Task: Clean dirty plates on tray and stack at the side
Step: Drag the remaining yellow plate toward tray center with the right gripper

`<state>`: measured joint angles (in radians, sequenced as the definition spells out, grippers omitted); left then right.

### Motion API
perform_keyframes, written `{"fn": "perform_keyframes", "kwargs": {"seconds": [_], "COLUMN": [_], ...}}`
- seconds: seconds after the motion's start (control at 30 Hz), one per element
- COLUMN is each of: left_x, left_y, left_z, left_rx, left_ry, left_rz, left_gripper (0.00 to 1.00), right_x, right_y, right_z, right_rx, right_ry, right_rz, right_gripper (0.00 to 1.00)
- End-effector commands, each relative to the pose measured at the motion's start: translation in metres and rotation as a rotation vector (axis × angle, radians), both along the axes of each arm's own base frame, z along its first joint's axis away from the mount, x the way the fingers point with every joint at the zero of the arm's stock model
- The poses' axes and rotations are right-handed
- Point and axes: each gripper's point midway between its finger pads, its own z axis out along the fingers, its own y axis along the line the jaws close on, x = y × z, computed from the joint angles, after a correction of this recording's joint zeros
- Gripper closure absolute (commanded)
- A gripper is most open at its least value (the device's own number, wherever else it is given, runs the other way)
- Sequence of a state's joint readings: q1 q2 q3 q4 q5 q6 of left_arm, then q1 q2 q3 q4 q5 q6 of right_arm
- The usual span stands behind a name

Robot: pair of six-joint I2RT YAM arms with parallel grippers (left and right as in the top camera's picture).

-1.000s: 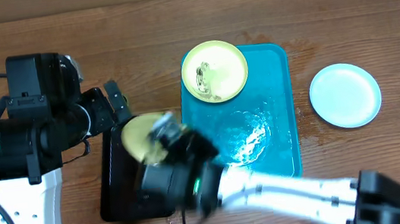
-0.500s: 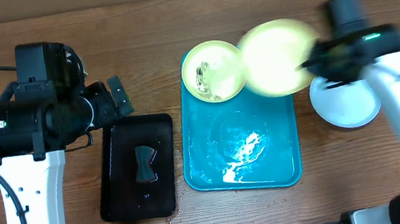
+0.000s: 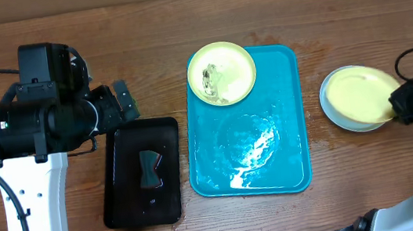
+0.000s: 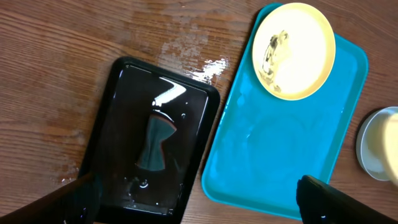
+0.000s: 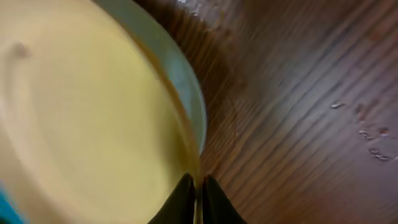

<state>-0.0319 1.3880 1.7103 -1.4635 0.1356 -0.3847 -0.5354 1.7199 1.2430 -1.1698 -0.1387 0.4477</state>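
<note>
On the turquoise tray (image 3: 282,153) one yellow-green plate (image 3: 222,73) with a food smear lies at the far left corner; the left wrist view shows it too (image 4: 298,50). A second yellow-green plate (image 3: 358,95) is held tilted just over the light-blue plate (image 3: 331,113) on the table right of the tray. My right gripper (image 3: 404,104) is shut on that upper plate's right rim; the wrist view shows the jaws pinching the yellow rim (image 5: 198,186) above the blue rim (image 5: 183,84). My left gripper (image 4: 199,205) hangs open and empty above the black tray's far end.
A black tray (image 3: 126,196) holding water and a dark cloth (image 3: 149,170) sits left of the turquoise tray. The left arm's body (image 3: 34,125) rises at the left. Wet patches mark the wood round the trays.
My right arm carried the yellow-green plate from over the black tray, across the turquoise tray, down to just over the light-blue plate at the right. The left arm has barely moved.
</note>
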Motion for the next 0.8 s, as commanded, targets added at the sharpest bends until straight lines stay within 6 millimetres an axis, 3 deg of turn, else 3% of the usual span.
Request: {"fn": "perform_keyframes", "kwargs": {"seconds": [0.0, 0.07, 0.2, 0.3, 0.43, 0.5, 0.6, 0.7, 0.77], "left_x": [0.002, 0.002, 0.001, 0.002, 0.001, 0.000, -0.002, -0.006, -0.008], "left_y": [-0.003, -0.003, -0.003, -0.003, -0.003, -0.003, -0.003, -0.003, -0.002], "left_z": [0.005, 0.005, 0.005, 0.005, 0.005, 0.005, 0.004, 0.002, 0.001], "left_rx": [-0.004, -0.005, -0.005, -0.005, -0.005, -0.005, -0.004, 0.003, 0.011], "left_ry": [-0.017, -0.017, -0.016, -0.016, -0.016, -0.011, -0.002, 0.016, 0.021], "left_rz": [-0.028, -0.028, -0.028, -0.028, -0.028, -0.028, -0.028, -0.042, -0.060], "left_gripper": [0.00, 0.00, 0.00, 0.00, 0.00, 0.00, 0.00, 0.00, 0.00], "right_x": [0.021, 0.029, 0.051, 0.077, 0.102, 0.112, 0.129, 0.155, 0.170], "right_y": [0.024, 0.029, 0.051, 0.094, 0.162, 0.193, 0.220, 0.247, 0.259], "right_z": [0.018, 0.029, 0.071, 0.112, 0.138, 0.139, 0.124, 0.091, 0.068], "right_rx": [0.068, 0.045, -0.019, -0.054, -0.082, -0.117, -0.246, -0.328, -0.331], "right_ry": [-0.136, -0.175, -0.298, -0.476, -0.638, -0.680, -0.663, -0.642, -0.642], "right_rz": [0.168, 0.198, 0.298, 0.512, 0.747, 0.865, 0.956, 1.014, 1.031], "right_gripper": [0.68, 0.55, 0.49, 0.49, 0.48, 0.45, 0.40, 0.29, 0.27]}}
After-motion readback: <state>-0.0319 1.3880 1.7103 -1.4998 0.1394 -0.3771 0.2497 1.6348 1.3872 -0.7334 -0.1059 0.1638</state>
